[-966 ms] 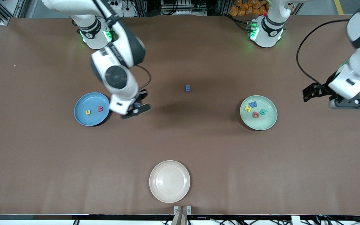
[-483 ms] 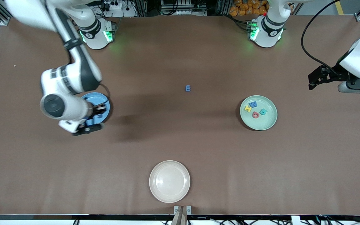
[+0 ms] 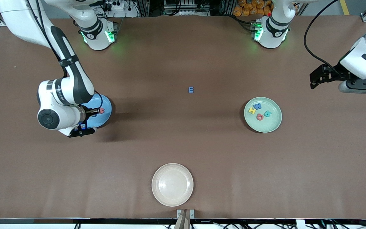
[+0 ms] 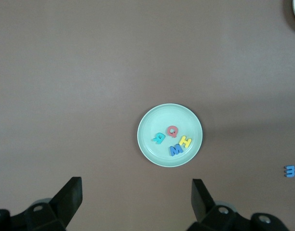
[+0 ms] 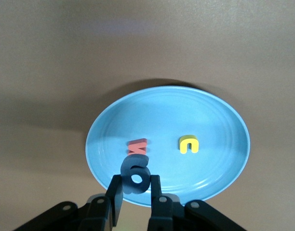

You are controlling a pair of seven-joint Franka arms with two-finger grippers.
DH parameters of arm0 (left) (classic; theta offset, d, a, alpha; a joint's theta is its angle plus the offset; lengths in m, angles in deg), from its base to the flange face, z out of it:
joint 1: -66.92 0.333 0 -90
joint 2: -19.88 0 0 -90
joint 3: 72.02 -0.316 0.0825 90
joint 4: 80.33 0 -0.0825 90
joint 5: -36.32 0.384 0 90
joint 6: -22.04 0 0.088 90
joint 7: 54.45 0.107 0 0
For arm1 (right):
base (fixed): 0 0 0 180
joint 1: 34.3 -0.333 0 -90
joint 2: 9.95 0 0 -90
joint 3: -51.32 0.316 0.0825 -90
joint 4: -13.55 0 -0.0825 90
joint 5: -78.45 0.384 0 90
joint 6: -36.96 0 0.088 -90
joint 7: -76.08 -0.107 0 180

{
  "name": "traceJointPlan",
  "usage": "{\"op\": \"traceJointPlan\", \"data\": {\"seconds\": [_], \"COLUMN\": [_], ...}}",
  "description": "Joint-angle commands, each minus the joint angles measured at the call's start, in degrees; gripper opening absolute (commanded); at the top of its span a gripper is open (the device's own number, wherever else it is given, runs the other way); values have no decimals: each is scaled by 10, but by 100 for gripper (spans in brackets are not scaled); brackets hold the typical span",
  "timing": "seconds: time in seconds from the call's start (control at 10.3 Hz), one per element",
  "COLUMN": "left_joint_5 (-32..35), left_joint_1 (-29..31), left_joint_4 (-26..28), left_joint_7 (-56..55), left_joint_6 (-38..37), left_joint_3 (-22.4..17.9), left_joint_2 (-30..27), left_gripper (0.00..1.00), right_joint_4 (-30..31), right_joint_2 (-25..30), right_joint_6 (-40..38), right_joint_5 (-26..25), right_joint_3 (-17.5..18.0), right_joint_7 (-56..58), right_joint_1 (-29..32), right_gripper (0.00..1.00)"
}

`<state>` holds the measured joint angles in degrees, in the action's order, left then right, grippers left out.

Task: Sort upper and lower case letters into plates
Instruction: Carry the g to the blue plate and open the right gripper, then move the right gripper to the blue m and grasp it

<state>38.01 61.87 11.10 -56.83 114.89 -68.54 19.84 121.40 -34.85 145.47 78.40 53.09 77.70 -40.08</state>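
- Your right tool [image 5: 136,192] hangs over the blue plate [image 5: 220,144], its fingers pinched narrow on a small dark blue letter [image 5: 136,174] shaped like a 6 or a lower-case g; the letter sits upright between the pads, above the plate's floor.
- Directly under that tool, in the right wrist view, a red letter [image 5: 138,146] lies flat in the blue plate, just beside the held one, and a yellow letter [image 5: 188,144] lies a little apart from the red, also inside the plate.
- In the front view the right arm covers part of the blue plate [image 3: 104,108], and the plate's side toward the left arm's end of the surface shows, with the red letter [image 3: 101,110] at the tool's tip.
- Your left tool [image 4: 137,192] waits with its fingers spread wide and holding nothing, high over bare surface [image 3: 202,143] at the left arm's end.
- Out from the left tool, the mint green plate [image 4: 147,144] carries four letters close together: a teal one [image 4: 158,139], a red Q [image 4: 172,130], a yellow H [image 4: 185,142] and a blue M [image 4: 176,150].
- Between the two tools, a lone blue E [image 3: 191,90] lies flat on the surface, well apart from both plates.
- A cream-white plate [image 3: 172,184] sits nearest the front camera, well apart from both tools.
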Motion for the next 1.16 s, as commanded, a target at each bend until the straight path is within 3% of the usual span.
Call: {"op": "traceJointPlan", "data": {"seconds": [0.0,0.39,0.58,1.06], "left_joint_5": [-7,-6,-7,-18], "left_joint_1": [2,7,7,12], "left_joint_4": [-12,-12,-38,-40], "left_joint_7": [7,-4,-4,-2], "left_joint_6": [-15,-14,-14,-17], "left_joint_3": [-2,-7,-13,-13], "left_joint_2": [4,10,12,5], "left_gripper": [100,100,100,100], "right_joint_4": [15,23,18,11], "right_joint_2": [23,109,123,123], "right_joint_6": [-2,-1,0,109], "right_joint_5": [0,8,63,47], "right_joint_3": [-1,0,0,23], "right_joint_7": [0,-6,-55,-343], "right_joint_1": [5,3,-51,-222], "right_gripper": [100,100,100,100]}}
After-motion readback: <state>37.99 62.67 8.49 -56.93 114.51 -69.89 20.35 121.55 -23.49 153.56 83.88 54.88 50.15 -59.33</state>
